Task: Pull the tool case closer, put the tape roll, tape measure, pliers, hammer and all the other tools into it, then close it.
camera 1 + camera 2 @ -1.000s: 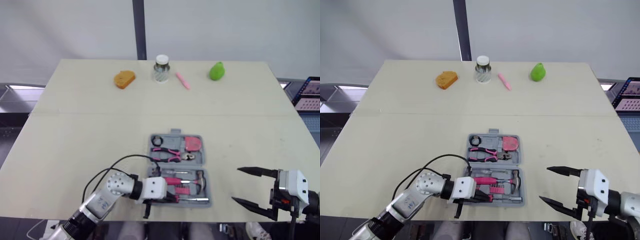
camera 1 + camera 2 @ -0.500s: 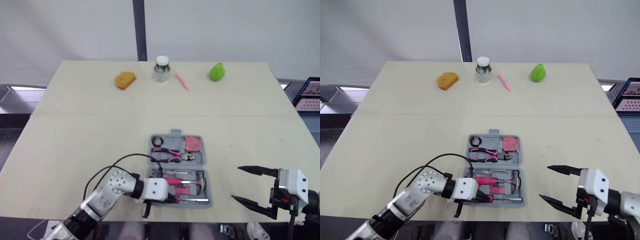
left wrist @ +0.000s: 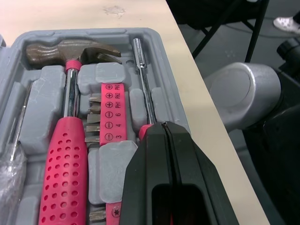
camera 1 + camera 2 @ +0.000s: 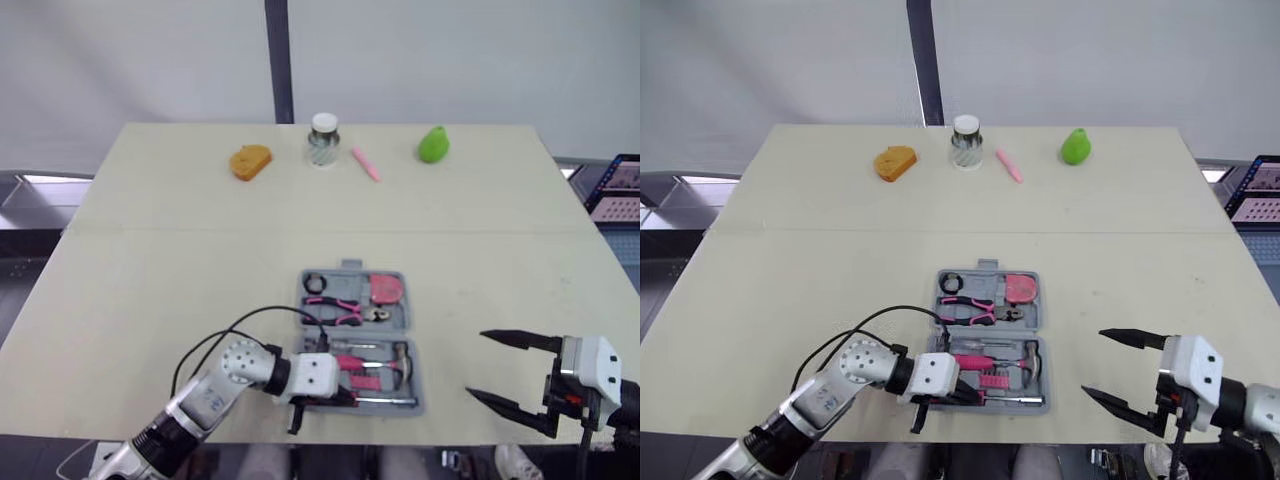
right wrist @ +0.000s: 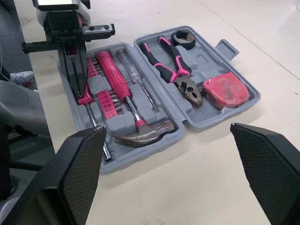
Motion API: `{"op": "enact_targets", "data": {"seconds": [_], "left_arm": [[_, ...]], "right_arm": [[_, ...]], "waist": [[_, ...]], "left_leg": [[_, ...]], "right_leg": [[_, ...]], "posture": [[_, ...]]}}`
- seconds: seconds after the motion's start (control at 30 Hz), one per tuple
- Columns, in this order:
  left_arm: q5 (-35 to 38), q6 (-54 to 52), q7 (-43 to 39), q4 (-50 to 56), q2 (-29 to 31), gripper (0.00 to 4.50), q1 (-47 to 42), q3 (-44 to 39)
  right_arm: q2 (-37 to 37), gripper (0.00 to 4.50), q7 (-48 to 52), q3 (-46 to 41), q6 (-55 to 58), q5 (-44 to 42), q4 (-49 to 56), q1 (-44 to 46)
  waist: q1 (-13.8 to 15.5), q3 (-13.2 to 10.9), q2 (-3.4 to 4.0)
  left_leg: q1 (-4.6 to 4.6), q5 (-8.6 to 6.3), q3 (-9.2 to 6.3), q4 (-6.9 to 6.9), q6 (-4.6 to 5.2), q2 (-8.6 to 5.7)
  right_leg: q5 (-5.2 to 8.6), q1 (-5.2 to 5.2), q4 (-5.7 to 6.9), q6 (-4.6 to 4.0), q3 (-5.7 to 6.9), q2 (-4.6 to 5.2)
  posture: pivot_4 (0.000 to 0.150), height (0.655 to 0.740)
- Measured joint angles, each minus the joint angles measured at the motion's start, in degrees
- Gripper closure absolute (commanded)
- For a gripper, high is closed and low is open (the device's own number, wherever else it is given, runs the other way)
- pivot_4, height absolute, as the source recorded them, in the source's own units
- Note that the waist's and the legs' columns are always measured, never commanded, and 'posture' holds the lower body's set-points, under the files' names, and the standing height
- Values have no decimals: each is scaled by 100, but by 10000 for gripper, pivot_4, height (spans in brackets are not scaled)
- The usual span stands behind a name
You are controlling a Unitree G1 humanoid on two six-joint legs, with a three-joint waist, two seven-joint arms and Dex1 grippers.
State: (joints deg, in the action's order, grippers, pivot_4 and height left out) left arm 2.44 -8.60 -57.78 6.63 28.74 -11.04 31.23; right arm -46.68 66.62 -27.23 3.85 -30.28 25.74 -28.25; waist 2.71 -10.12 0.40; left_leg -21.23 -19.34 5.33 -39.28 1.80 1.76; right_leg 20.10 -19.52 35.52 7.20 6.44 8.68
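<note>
Both fingers of the left gripper are pressed together, with only a thin seam seen between them. Their tips are set down at the pink handle of a screwdriver, whose metal shaft is laid in the groove along the near edge of the tool case. The handle is not actually pinched. The right gripper is spread wide and is held above the bare table, to the right of the case and apart from it, with nothing touched.

The grey case is laid open and flat close to the table's front edge. In its near half, the hammer is seated beside a pink strip of bits, with the screwdriver just past that strip. A second screwdriver with a clear handle is bedded on the hammer's other side. In the far half, the pliers are seated in the middle, the black tape roll is placed at the left corner, and the pink tape measure is placed at the right.

Along the table's far edge, well apart from the case, a piece of bread, a jar, a pink pen and a green pear are lined up.
</note>
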Motion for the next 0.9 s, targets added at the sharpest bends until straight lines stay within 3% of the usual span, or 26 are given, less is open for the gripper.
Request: {"op": "enact_targets", "data": {"seconds": [0.37, 0.7, 0.8, 0.9], "left_arm": [[1227, -797, -264, 732, 443, 44443, 451, -1201], [2294, -848, 87, 1342, 660, 44443, 1150, -3248], [2480, -756, 50, 1318, 837, 37301, 1524, -3815], [2650, -692, 8, 1318, 934, 22641, 2015, -4344]], "right_arm": [[0, 0, 27, 270, -35, 132, -177, 383], [58, 0, 16, 460, -167, 217, -401, 586], [81, 0, 12, 457, -185, 226, -428, 604], [122, 0, 11, 446, -235, 240, -462, 500]], "waist": [[-120, -13, -11], [-134, -19, -16], [-138, -23, -19], [-137, -25, -19]], "left_leg": [[-8, 0, -2, 7, -6, 4], [-8, -1, -1, 9, -9, 5], [-8, -3, 0, 12, -12, 7], [-8, -6, 1, 13, -12, 6]], "right_leg": [[2, -9, -2, -4, 3, 2], [2, -10, -3, -4, 2, 0], [2, -12, -5, -4, 2, -1], [2, -12, -9, -4, 0, 2]], "posture": [[1500, 6950], [1500, 6950], [1500, 6950], [1500, 6950]]}}
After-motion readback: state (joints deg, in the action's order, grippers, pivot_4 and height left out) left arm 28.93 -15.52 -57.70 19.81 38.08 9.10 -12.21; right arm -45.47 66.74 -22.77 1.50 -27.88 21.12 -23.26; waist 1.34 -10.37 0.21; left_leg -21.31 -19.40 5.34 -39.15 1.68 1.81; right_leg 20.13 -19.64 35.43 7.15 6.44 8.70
